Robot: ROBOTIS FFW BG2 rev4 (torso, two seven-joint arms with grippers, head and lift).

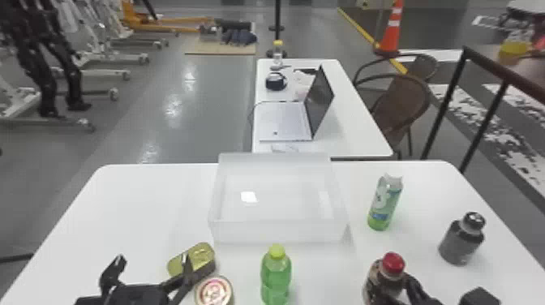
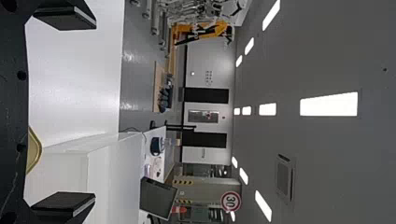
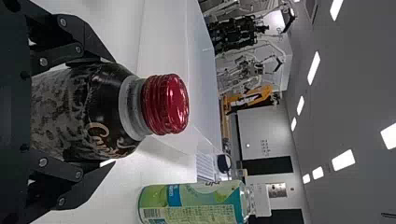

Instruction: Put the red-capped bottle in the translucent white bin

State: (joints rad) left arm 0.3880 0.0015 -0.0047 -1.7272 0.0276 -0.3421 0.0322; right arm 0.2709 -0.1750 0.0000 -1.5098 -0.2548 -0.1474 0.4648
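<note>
Head view: 1 red-capped bottle (image 1: 393, 263), upright, pinched in our right tool (image 3: 113, 112); 1 translucent white bin (image 1: 280, 232), ahead and to the left of both. We judge a lift, then a forward-left carry, due next. 1 left tool (image 1: 153, 259), spread.

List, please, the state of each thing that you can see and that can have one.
Red-capped bottle: capped, upright
Right pincer: closed on that bottle
Left pincer: open
Translucent white bin: open on top
Green bottle: capped, upright
Green-labelled bottle: upright
Dark bottle: capped, upright
Gold tin: closed
Round can: closed
Laptop: open
</note>
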